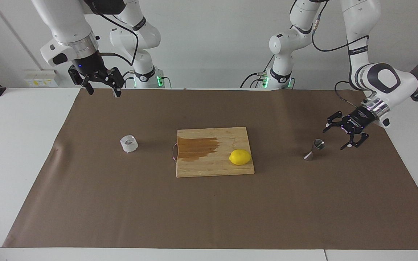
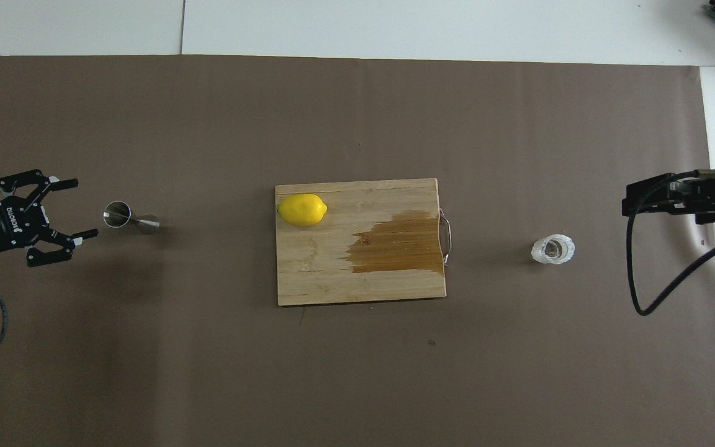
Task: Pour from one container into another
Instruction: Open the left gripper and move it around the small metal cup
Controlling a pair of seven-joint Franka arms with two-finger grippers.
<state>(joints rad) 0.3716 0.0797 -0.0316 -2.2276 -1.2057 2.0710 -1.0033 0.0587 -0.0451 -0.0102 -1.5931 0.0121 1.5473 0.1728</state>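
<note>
The clear faceted glass cup [image 1: 129, 143] stands on the brown mat toward the right arm's end; it also shows in the overhead view [image 2: 553, 249]. The steel jigger [image 1: 314, 149] stands upright toward the left arm's end, also in the overhead view [image 2: 129, 218]. My left gripper [image 1: 334, 139] is open and empty, low and turned sideways, its fingers pointing at the jigger from a short gap; it shows in the overhead view [image 2: 84, 208]. My right gripper [image 1: 103, 92] is open and empty, raised over the mat's right end, apart from the cup; it shows in the overhead view [image 2: 629, 202].
A wooden cutting board [image 1: 209, 168] with a metal handle lies mid-table between cup and jigger. It bears a dark wet stain [image 1: 196, 148] and a yellow lemon [image 1: 240, 157]. The brown mat [image 1: 209, 210] covers most of the white table.
</note>
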